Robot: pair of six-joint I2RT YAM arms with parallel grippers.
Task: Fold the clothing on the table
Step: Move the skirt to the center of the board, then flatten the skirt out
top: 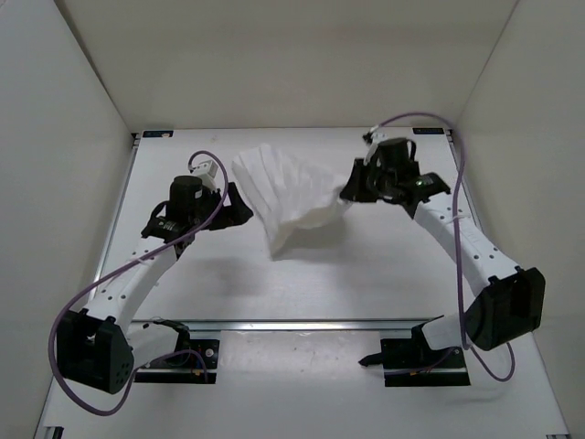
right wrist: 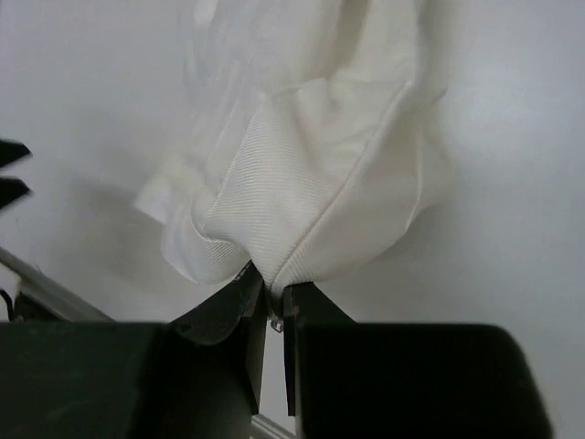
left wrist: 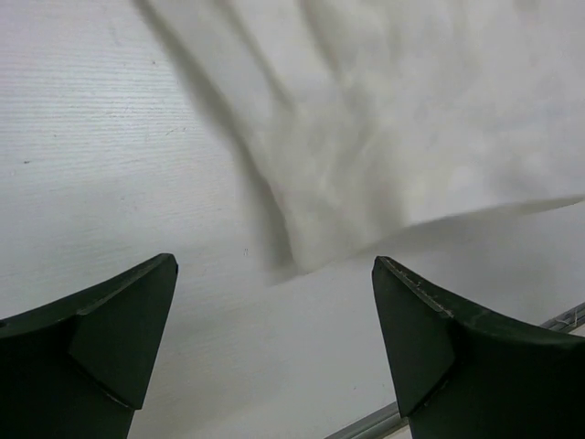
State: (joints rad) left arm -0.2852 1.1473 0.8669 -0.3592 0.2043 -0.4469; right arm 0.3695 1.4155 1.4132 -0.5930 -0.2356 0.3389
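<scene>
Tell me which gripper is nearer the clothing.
Right. The right gripper is shut on a bunched edge of the clothing. The left gripper hangs open just beside the cloth's opposite side, gripping nothing.

The clothing (top: 288, 197) is plain white with a fine ribbed weave and faint grey creases, the desk (top: 347, 274) is matte white, my left end effector (left wrist: 274, 263) and right end effector (right wrist: 272, 297) are black, my arms (top: 137, 279) white, my cables (top: 416, 113) purple.

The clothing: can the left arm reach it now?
Probably yes. The left gripper stands open just beside the clothing, with only bare table between; the right gripper pinches the opposite side and does not block.
</scene>
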